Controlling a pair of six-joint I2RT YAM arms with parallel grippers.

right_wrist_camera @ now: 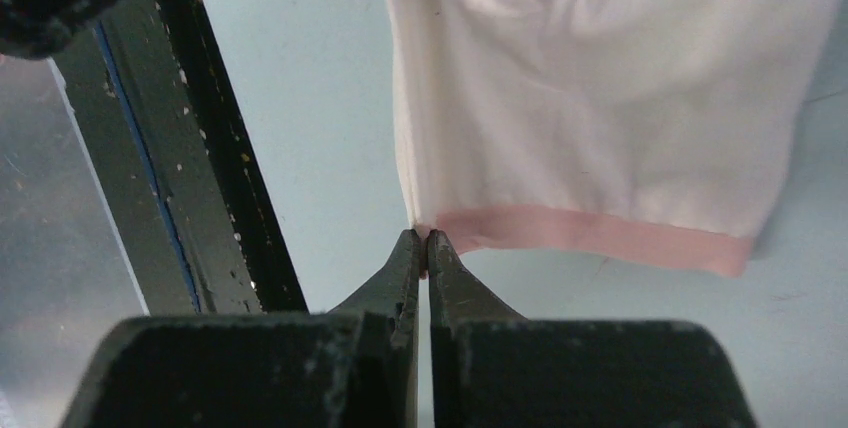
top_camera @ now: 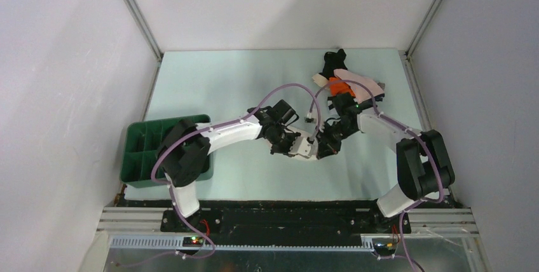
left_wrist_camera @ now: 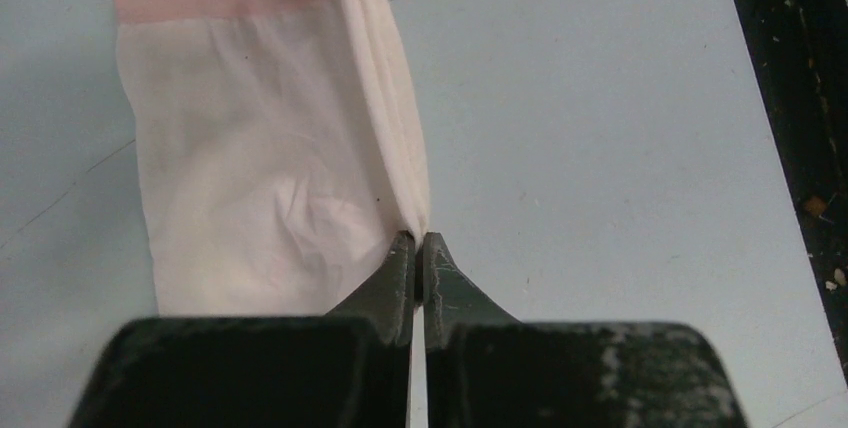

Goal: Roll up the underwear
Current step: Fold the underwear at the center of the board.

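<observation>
Right of the dark green divided plastic tray (top_camera: pixel 143 137), the left gripper (left_wrist_camera: pixel 419 240) was clamped on the folded pale pink cloth underwear (left_wrist_camera: pixel 265 178); further right, the right gripper (right_wrist_camera: pixel 421 238) pinched its banded corner. Farthest from the tray lay heaped pink, orange and black garments (top_camera: pixel 349 83).

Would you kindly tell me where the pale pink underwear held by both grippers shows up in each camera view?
Top external: pale pink underwear mid-table, small, just below picture centre.
Left wrist: it fills the upper left.
Right wrist: it fills the upper right.
Shared landmark: the pale table beneath it.
</observation>
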